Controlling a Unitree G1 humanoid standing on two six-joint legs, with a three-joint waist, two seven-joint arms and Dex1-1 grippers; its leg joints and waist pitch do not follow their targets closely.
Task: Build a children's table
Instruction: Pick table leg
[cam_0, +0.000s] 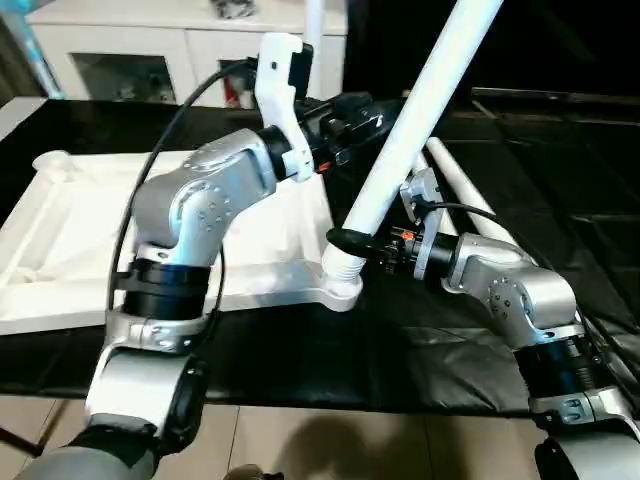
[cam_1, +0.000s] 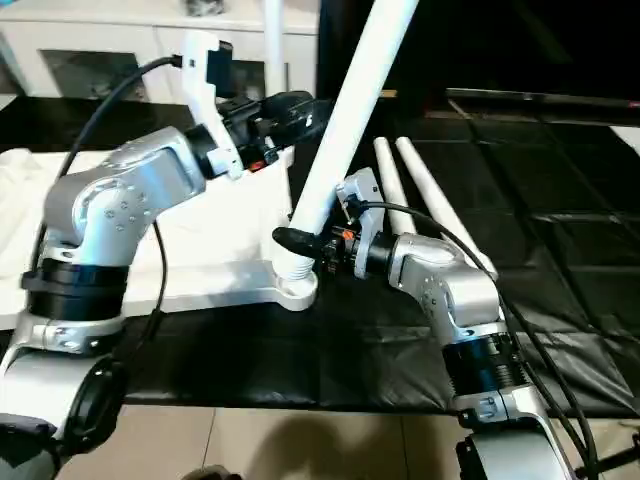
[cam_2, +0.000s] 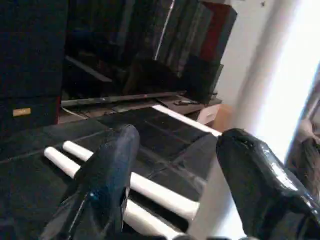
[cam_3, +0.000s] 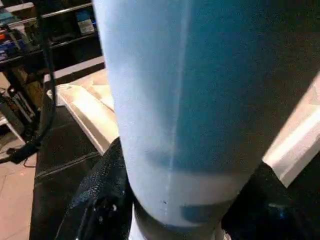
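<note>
Black mat (cam_0: 560, 200) is covering the work surface, w/ a white cabinet (cam_0: 150, 50) standing behind it. Tabletop (cam_0: 60, 250) is lying ribbed side up on the mat's left part, its near right corner socket (cam_0: 342, 290) sitting at the mat's middle. One leg (cam_0: 415, 120) is leaning up and to the right from that socket, its threaded lower end resting in the socket's mouth, not upright. Two more legs (cam_1: 420, 185) are lying side by side on the mat, right of the tabletop and behind the right arm. A fourth leg (cam_1: 271, 30) is standing upright at the tabletop's far right corner. Left arm is reaching over the tabletop; left gripper (cam_1: 290, 115) is hovering just beside the leaning leg about halfway up, fingers (cam_2: 107, 175) spread apart and grasping nothing, the leg sitting just off one finger in the wrist view. Right gripper (cam_0: 350, 242) is clamping the leaning leg low down, just above the thread, black fingers (cam_3: 100, 195) wrapping either side of the tube.
</note>
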